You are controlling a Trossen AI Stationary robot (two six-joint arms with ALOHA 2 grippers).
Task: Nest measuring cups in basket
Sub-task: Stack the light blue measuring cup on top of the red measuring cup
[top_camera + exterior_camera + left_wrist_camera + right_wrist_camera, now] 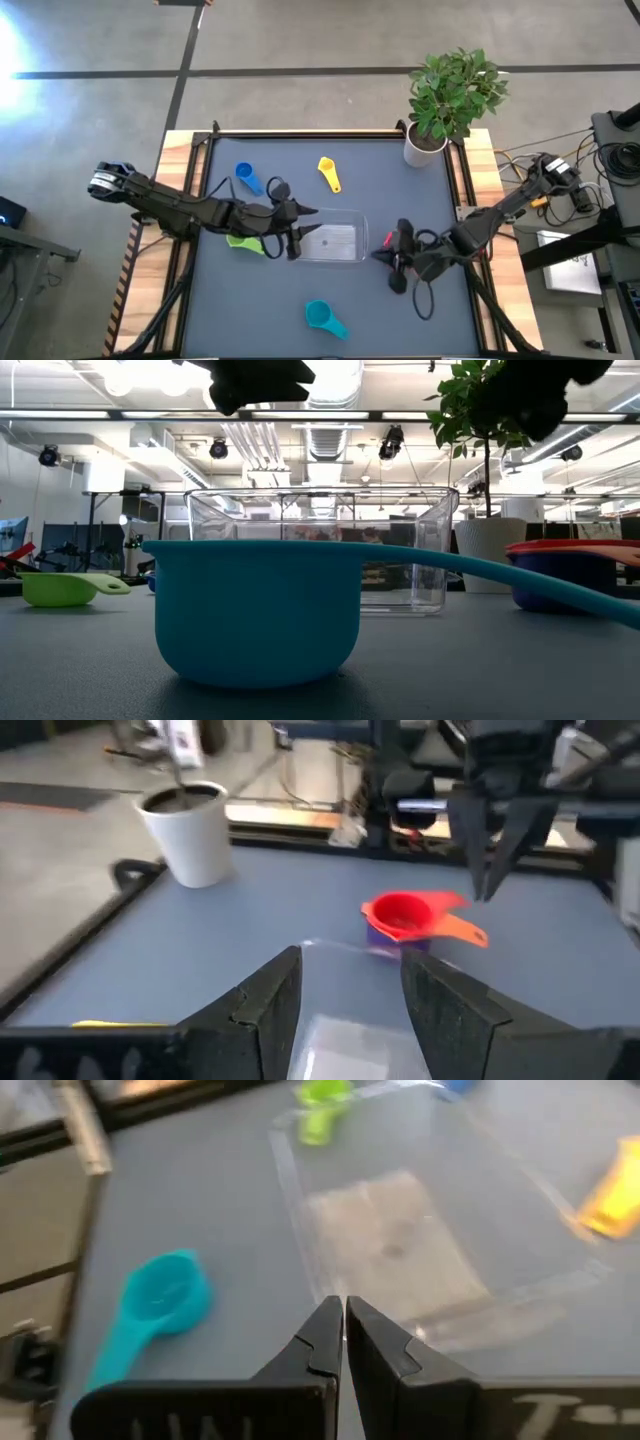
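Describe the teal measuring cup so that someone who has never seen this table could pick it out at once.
Start at the clear basket in the middle of the dark table. Move to the table edge opposite the potted plant; the teal measuring cup lies there alone. It is the only teal scoop, apart from every other cup.

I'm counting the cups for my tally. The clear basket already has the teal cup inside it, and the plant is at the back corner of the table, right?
Not quite. The teal cup isn't in the basket; it sits on the table near the front edge, apart from the basket, which holds no cups. The high view shows this. The plant is indeed at the back corner.
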